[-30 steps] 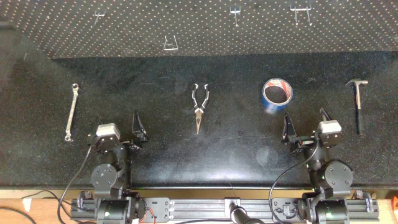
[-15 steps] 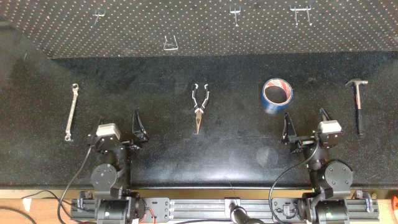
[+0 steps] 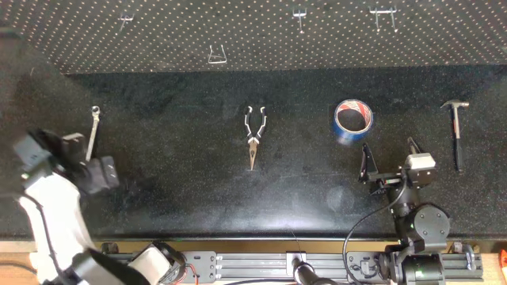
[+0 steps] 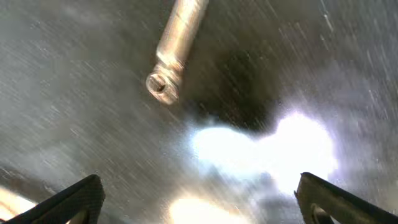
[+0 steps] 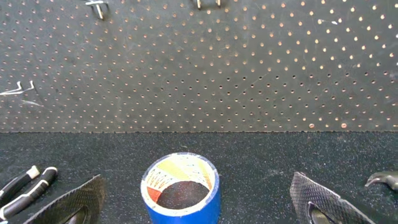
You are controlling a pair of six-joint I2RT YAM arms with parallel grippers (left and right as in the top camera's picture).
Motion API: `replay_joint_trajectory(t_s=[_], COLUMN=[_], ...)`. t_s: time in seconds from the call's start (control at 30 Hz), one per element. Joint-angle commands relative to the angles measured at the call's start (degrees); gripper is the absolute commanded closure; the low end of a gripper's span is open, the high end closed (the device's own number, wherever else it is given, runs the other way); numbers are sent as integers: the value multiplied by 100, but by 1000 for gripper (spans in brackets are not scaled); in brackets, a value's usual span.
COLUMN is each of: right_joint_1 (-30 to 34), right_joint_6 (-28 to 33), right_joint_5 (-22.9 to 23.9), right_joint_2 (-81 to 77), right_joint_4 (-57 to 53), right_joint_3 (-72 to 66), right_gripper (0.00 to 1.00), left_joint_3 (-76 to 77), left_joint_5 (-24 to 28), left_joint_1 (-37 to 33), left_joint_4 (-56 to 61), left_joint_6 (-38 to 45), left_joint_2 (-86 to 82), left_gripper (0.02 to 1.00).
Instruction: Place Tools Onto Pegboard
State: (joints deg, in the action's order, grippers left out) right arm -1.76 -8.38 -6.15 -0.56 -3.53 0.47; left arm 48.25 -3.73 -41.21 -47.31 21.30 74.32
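Note:
A silver wrench (image 3: 93, 125) lies at the table's left, its lower end hidden beneath my left gripper (image 3: 93, 168). In the left wrist view the wrench's ring end (image 4: 164, 84) sits just ahead of my left gripper (image 4: 199, 208), which is open and close above the mat. Pliers (image 3: 253, 136) lie mid-table, with blue tape (image 3: 352, 119) and a hammer (image 3: 455, 136) to the right. My right gripper (image 3: 388, 165) rests open near its base, facing the tape (image 5: 180, 188). The pegboard (image 3: 261, 36) stands along the back.
Metal hooks hang on the pegboard: one at left (image 3: 127, 20), a wire loop (image 3: 216, 55), one at centre (image 3: 299, 16) and a double hook (image 3: 384, 16). The black mat (image 3: 182, 119) has free room between the tools.
My left arm has swung from its rest pose out to the left and now hovers over the wrench's lower end. The right arm and all tools have stayed put.

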Motion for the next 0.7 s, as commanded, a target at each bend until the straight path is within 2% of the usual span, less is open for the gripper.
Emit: replay_joint_trajectory(t_s=[0.03,0.13,0.23,0.47,0.6,0.7], right_joint_1=[35,35,35,35,35,35], right_joint_6=[-83,-83,-81,-81,-81,-81], right_joint_5=[-35,-35,-35,-35,-35,-35], right_joint_2=[50,50,50,50,50,50], right_joint_4=[-13,-13,-13,-13,-13,-13], right_joint_3=[-24,-24,-24,-24,-24,-24], right_gripper=[25,25,25,25,25,25], left_joint_3=[1388,1801,1843,1847,1847,1845], left_joint_5=[341,684,765,772,1054,1069], left_joint_1=[-267,-264,-260,-260,-262,-267], left_joint_4=[-46,-96,-68,358,380,356], left_joint_6=[623,1725,2122,1888,1790,1790], left_joint_2=[1322,2070,2592,3093,3187,3294], left_gripper=[25,25,25,25,25,25])
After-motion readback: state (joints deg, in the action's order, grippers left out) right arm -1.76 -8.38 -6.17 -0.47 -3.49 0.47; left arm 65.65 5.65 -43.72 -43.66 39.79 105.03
